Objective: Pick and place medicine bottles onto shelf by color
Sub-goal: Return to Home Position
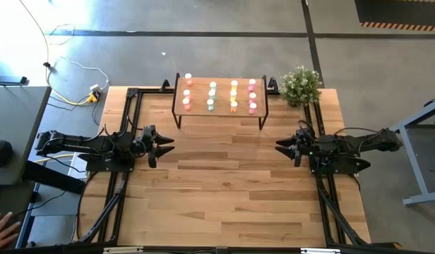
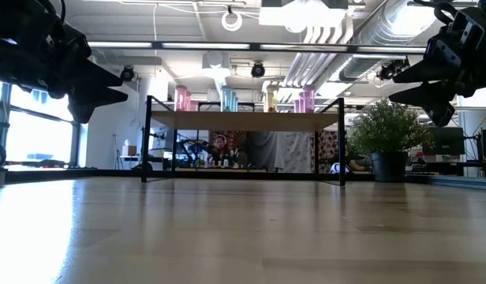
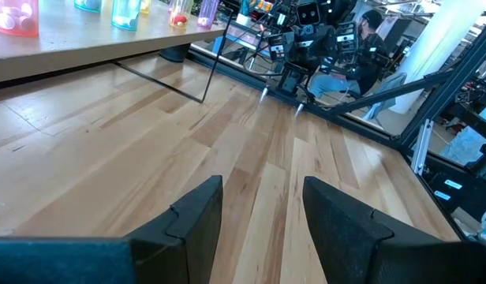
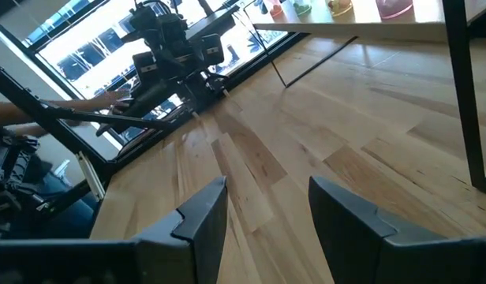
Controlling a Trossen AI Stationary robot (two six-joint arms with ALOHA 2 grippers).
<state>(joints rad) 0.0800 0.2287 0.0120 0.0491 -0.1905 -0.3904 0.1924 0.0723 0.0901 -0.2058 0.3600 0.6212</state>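
- Potted plant off to one side of the right gripper, apart from it.
- Cables on the floor, well away from the left gripper.
- Person's hand far behind that gripper.

Grey concrete floor, black tape lines; ceiling ducts, bright windows.

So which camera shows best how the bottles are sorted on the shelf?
The high view: it looks straight down on the shelf and shows the bottles in four columns by colour. The low view shows them side-on, overlapping; both wrist views catch just a few at the picture's edge.
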